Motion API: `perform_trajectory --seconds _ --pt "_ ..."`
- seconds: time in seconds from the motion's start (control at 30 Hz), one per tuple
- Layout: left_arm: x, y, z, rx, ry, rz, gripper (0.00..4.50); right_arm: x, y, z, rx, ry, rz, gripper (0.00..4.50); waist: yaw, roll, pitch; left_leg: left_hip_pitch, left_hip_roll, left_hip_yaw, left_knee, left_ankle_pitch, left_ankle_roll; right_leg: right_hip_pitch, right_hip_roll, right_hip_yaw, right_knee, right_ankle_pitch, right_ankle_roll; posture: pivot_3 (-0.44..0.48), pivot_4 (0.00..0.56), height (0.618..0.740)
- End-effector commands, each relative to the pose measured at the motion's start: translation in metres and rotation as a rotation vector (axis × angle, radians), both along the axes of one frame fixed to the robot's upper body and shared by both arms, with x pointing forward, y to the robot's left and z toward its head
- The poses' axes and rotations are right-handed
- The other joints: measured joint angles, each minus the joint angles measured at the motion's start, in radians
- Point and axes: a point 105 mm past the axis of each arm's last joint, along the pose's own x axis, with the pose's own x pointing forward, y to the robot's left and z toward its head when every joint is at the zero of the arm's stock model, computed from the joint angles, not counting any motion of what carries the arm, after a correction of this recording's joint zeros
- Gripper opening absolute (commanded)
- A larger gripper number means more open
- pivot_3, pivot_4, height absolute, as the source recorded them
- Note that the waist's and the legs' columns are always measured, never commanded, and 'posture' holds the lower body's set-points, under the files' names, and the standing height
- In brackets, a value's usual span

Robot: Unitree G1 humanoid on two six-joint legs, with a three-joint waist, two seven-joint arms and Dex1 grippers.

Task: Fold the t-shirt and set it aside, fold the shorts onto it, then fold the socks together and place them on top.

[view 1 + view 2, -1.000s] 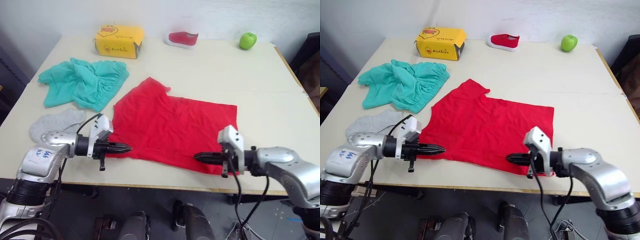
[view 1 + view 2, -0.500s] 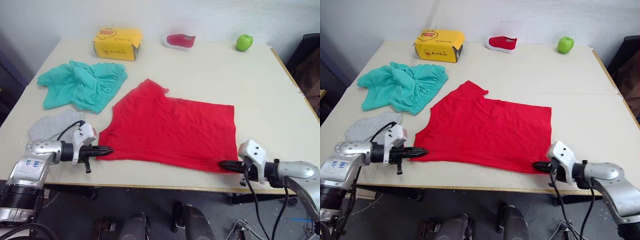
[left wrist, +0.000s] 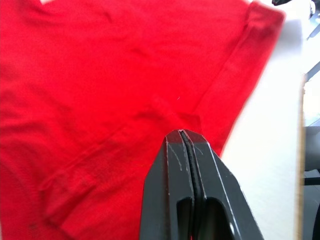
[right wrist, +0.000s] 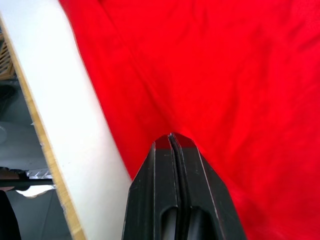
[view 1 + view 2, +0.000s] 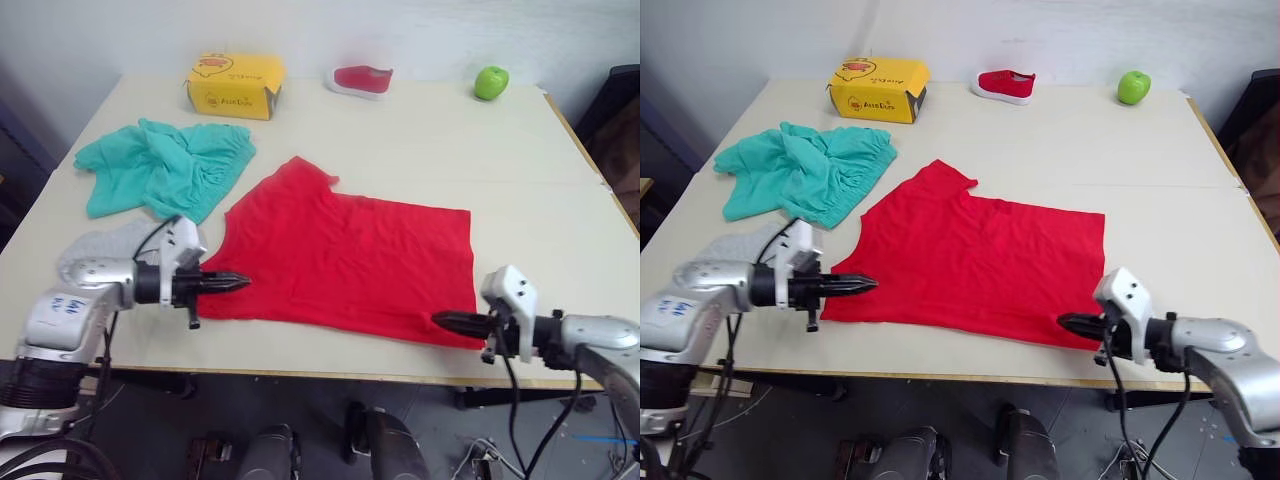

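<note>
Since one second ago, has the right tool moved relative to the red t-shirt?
Yes. The right tool was over the middle of the near hem of the t-shirt; now it sits near that hem's right corner, farther toward the robot's right.

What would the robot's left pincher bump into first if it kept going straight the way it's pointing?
The left gripper points sideways across the near edge of the red t-shirt, so it would slide over that cloth first. Far along that line sits the right gripper, though depth is hard to judge.

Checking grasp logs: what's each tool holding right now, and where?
Both tools are shut but empty, above the t-shirt: left tool near its near-left hem corner, right tool near its near-right hem corner.
</note>
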Motion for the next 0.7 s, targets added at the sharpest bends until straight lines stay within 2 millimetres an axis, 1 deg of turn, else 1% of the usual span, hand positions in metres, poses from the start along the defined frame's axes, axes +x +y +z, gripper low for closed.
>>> perform_trajectory --seconds 0.03,0.13,0.2,0.27,0.3,0.37,0.4,0.5,0.57,0.67,0.7 --pt "0.019 0.012 -0.010 0.023 -0.009 0.079 0.00 0.010 -0.015 -0.007 -0.011 0.012 -0.080 0.02 0.000 0.000 0.000 0.000 0.000 0.000 0.000 0.000 0.000 0.000 0.000 0.000 0.000 0.000 0.000 0.000 0.150 0.740" --pt "0.025 0.025 -0.025 0.069 0.016 0.116 0.00 0.013 -0.033 -0.019 -0.043 0.039 -0.146 0.02 0.000 0.000 0.000 -0.001 0.000 0.000 0.000 0.000 0.000 0.000 0.000 -0.001 0.000 0.000 0.000 0.000 0.150 0.740" --pt "0.026 0.039 -0.032 0.105 0.020 0.158 0.00 0.010 -0.047 -0.026 -0.073 0.060 -0.193 0.02 -0.001 0.000 0.000 0.000 0.000 0.000 0.000 0.000 0.000 0.000 0.000 -0.001 0.000 0.000 0.000 0.000 0.150 0.740" --pt "0.029 0.051 -0.035 0.135 0.011 0.208 0.00 0.006 -0.058 -0.027 -0.091 0.063 -0.217 0.02 -0.001 -0.001 -0.001 0.001 0.000 0.000 0.000 0.000 0.000 0.001 0.000 -0.001 0.000 0.000 0.000 0.000 0.150 0.740" --pt "0.029 0.058 -0.033 0.138 0.007 0.235 0.00 0.002 -0.061 -0.023 -0.093 0.047 -0.210 0.02 0.000 -0.001 -0.001 0.001 0.000 0.000 0.000 0.000 0.000 0.001 0.000 0.000 0.000 0.000 0.000 0.000 0.150 0.740" --pt "0.025 0.064 -0.020 0.120 -0.012 0.237 0.00 -0.004 -0.064 -0.007 -0.070 0.003 -0.192 0.02 0.002 -0.001 -0.001 0.001 0.000 0.000 0.000 0.000 0.000 0.002 -0.001 -0.001 0.000 0.000 0.000 0.000 0.150 0.740" --pt "0.022 0.064 -0.010 0.102 -0.026 0.226 0.00 -0.005 -0.063 0.004 -0.055 -0.026 -0.178 0.02 0.001 -0.001 -0.001 0.001 0.000 -0.001 0.000 0.000 0.000 0.001 -0.001 -0.001 -0.001 0.000 0.000 0.000 0.150 0.740" --pt "0.013 0.057 0.016 0.073 -0.082 0.183 0.00 -0.009 -0.055 0.028 -0.042 -0.108 -0.112 0.02 -0.003 0.000 0.000 0.000 0.001 0.000 0.000 0.000 0.000 0.001 -0.001 0.000 -0.001 0.000 0.000 0.000 0.150 0.740" --pt "0.004 0.051 0.029 0.072 -0.110 0.142 0.00 -0.014 -0.047 0.038 -0.027 -0.125 -0.057 0.02 -0.003 0.000 0.000 0.001 0.001 0.000 0.000 0.000 0.000 0.001 -0.001 0.000 -0.001 0.000 0.000 0.000 0.150 0.740" --pt "-0.019 0.040 0.039 0.082 -0.120 0.039 0.56 -0.023 -0.037 0.040 -0.058 -0.122 0.031 0.00 -0.004 0.000 0.000 0.001 0.001 -0.001 0.000 -0.001 -0.001 0.001 0.000 0.000 -0.001 0.000 0.000 0.000 0.150 0.740" --pt "-0.026 0.037 0.038 0.103 -0.114 0.006 0.89 -0.024 -0.034 0.039 -0.077 -0.126 0.059 0.17 -0.002 0.000 0.000 0.001 0.001 -0.001 -0.001 -0.001 -0.001 0.001 0.000 0.000 -0.001 0.000 0.000 0.000 0.150 0.740"
